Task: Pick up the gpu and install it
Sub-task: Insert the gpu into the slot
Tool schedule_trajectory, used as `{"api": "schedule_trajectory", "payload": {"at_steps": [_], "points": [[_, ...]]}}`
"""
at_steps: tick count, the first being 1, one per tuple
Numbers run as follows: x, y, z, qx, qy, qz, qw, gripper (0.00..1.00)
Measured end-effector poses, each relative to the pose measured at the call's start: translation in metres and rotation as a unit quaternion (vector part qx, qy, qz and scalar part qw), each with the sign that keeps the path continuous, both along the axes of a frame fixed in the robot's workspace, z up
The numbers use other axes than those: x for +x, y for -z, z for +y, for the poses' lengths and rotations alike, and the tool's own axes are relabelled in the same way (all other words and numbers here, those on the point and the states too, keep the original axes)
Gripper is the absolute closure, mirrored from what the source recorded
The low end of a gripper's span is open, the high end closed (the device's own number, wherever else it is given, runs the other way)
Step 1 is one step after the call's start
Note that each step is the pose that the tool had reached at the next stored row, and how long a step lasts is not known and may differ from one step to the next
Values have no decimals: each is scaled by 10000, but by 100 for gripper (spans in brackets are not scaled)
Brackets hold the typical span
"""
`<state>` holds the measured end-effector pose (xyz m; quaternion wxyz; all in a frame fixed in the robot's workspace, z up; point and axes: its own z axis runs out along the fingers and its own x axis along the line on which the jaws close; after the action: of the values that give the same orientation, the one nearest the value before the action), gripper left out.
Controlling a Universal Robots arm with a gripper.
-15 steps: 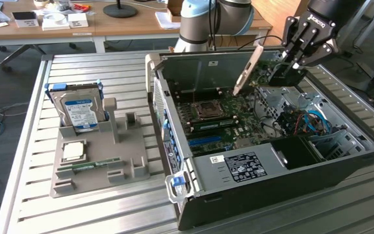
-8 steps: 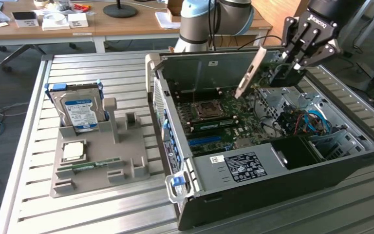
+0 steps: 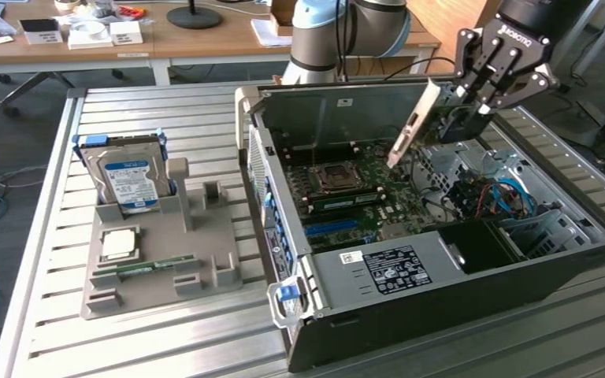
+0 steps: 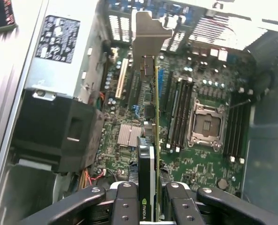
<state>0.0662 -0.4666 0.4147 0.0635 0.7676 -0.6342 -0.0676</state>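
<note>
The gpu [image 3: 421, 118] hangs in the air, edge down, over the far part of the open computer case [image 3: 408, 315], its metal bracket [image 4: 148, 30] leading. The claw [image 3: 478, 106] pinches the card's other end from both faces, well clear of the motherboard [image 4: 204, 168] below. The case lies on the side of the tabletop [image 3: 176, 339] at the exterior view's right, and the hard drive [image 3: 129, 177] stands near the opposite edge. Seating it well probably means keeping the card plumb and parallel to an expansion slot [image 4: 121, 77], though which slot it lines up with is hard to tell. A straight, slow descent should keep the bracket off the case wall.
</note>
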Motion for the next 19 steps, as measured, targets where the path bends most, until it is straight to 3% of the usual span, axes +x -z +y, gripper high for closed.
{"api": "schedule_trajectory", "payload": {"at_steps": [3,19], "points": [[0,0,-1,-3,-137,0,9999,73],[0,0,0,-3,-180,0,9998,73]]}}
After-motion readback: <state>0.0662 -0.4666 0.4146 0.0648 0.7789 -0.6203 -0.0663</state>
